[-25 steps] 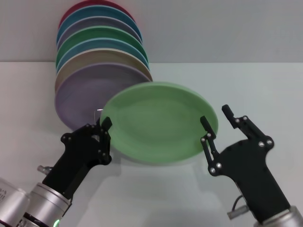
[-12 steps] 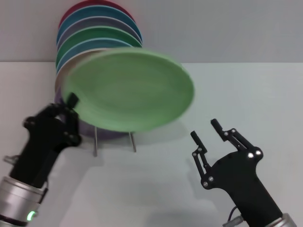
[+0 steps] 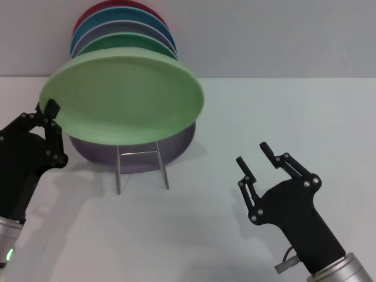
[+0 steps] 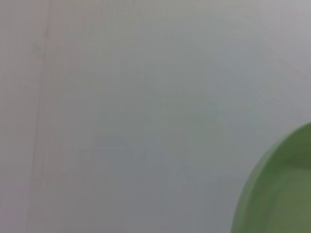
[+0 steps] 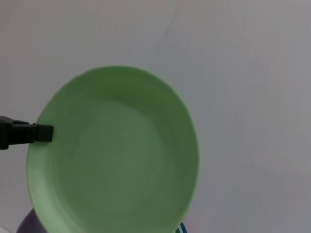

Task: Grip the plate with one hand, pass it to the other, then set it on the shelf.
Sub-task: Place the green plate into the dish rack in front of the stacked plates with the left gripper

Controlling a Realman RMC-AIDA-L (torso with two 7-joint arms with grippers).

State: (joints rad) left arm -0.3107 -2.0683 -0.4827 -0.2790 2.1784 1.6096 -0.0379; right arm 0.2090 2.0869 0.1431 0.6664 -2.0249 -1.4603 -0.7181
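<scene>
The light pastel-green round matte plate is held by its left rim in the left gripper, clamped on the edge at the left of the head view. It is carried tilted, in front of the stacked coloured plates — directly above the thin silver wire plate rack on the white bench. The rack lies just below the plate, so lowering is judged the remaining move. The right gripper is seen spread and empty at lower right, well apart.
</scene>
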